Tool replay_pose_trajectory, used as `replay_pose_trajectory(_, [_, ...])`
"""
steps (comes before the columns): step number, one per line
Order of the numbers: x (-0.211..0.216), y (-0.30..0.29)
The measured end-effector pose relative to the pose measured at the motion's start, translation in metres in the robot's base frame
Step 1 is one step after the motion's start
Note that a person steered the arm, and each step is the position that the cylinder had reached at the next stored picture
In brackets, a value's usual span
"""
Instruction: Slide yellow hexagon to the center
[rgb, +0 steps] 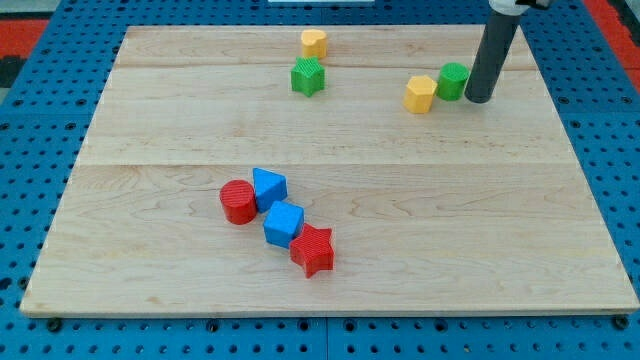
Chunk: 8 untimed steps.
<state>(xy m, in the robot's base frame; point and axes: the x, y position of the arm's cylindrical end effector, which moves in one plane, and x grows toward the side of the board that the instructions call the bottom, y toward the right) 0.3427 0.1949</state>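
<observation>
The yellow hexagon (421, 94) lies on the wooden board (400, 200) at the view's upper right. A green cylinder (452, 81) touches its right side. My tip (478, 99) rests just right of the green cylinder, so the cylinder sits between my tip and the yellow hexagon. The dark rod rises from the tip toward the view's top edge.
A yellow heart (314, 43) and a green star (308, 76) sit at the view's top centre. A red cylinder (238, 201), a blue triangle-like block (269, 187), a blue cube (284, 224) and a red star (313, 250) cluster at lower centre-left.
</observation>
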Motion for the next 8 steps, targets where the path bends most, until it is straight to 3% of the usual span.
replay_pose_trajectory(3, [0.015, -0.049])
replay_pose_trajectory(4, [-0.007, -0.006])
replay_pose_trajectory(5, [-0.023, -0.047])
replay_pose_trajectory(7, [-0.002, -0.138])
replay_pose_trajectory(8, [0.021, -0.101])
